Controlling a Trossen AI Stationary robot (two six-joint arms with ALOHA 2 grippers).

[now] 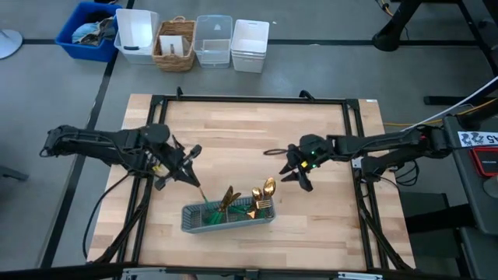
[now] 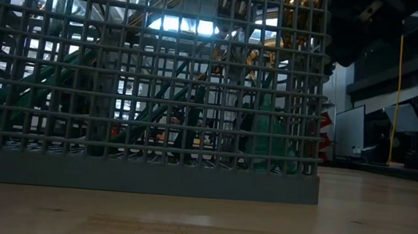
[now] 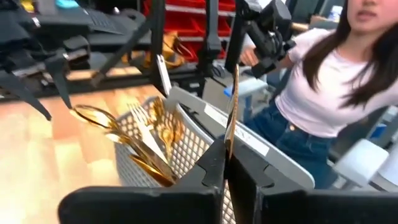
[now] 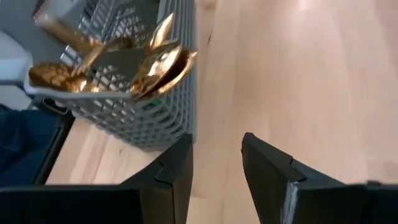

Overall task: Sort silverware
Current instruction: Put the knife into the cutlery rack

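Now | left gripper (image 1: 191,177) pinched on one silverware piece (image 3: 232,106), probably a knife, at tray's (image 1: 191,222) 10 o'clock | right gripper (image 1: 299,177) parted, empty, at 2 o'clock

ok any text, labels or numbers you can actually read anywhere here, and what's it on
None can be read for sure.
White tag with dark characters beside the right arm's base: too small to read.
White strip label on the grey panel beyond the mesh tray: blurred, unreadable.
Bins above the table: no visible lettering.
Silverware and tray: no markings visible.
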